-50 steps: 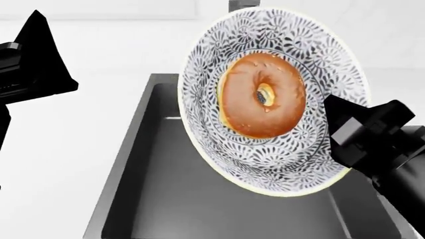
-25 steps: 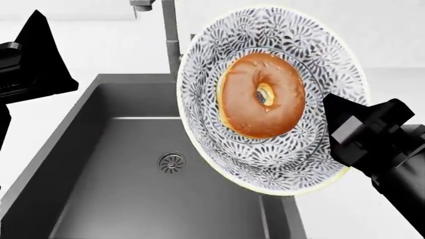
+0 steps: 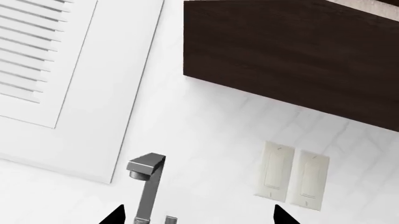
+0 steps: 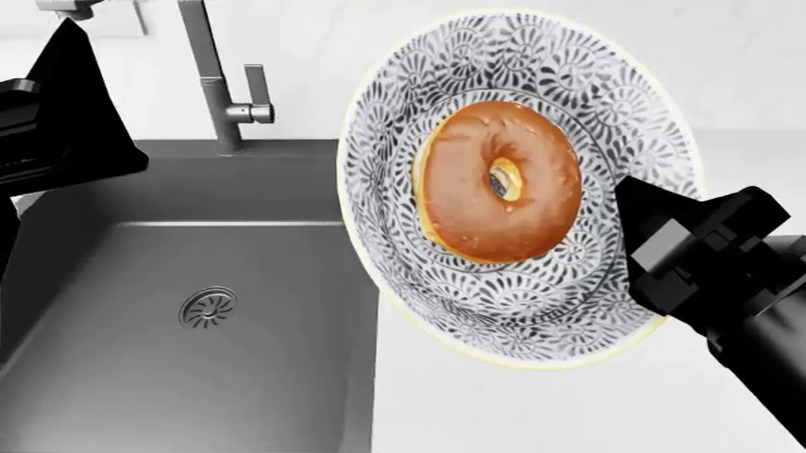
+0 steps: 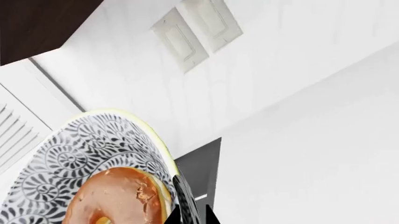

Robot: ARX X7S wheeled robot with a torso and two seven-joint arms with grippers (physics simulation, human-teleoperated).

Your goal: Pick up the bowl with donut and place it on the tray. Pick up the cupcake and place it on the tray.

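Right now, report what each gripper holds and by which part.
The right gripper pinches the bowl by its rim, bowl steeply tilted, the donut inside. The left gripper is open and holds nothing.

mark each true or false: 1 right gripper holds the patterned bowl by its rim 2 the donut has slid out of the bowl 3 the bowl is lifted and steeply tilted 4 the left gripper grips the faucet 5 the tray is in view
1. True: the right gripper is clamped on the bowl at its rim.
2. False: the donut sits inside the bowl.
3. True: it is held tilted beside the sink, its inside facing the head camera.
4. False: the left gripper is open and empty; the faucet stands apart.
5. False: no view shows a tray.
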